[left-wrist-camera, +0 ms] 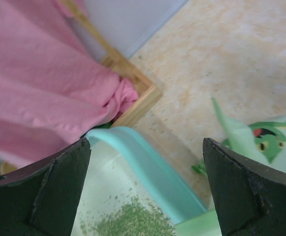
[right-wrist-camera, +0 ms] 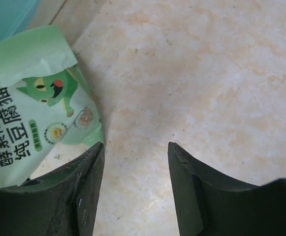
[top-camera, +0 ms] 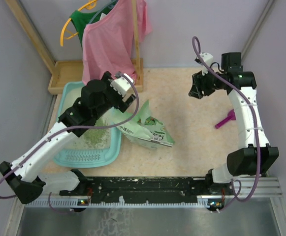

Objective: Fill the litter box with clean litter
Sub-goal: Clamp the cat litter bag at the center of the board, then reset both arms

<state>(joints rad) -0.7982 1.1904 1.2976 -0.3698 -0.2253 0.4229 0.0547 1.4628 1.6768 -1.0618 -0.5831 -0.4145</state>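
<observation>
Granules of olive-green clean litter (top-camera: 96,139) only thinly dust the large light-teal plastic litter box (top-camera: 111,153) at my left, but I judge filling already done, with left gripper (left-wrist-camera: 145,142) and right gripper (right-wrist-camera: 136,145) both spread, empty.

bg log | walls (top-camera: 182,29) seen pale lilac-grey, 3 sides | counter (top-camera: 182,123) surfaced beige, mottled stone-look, evenly lit, shadows soft | wooden tray (top-camera: 64,73) set at far-left corner | pink garment (top-camera: 108,44) hung above it, green garment (top-camera: 86,19) behind, yellow hanger (top-camera: 63,38) | metal rail (top-camera: 157,199) fixed along near edge
</observation>
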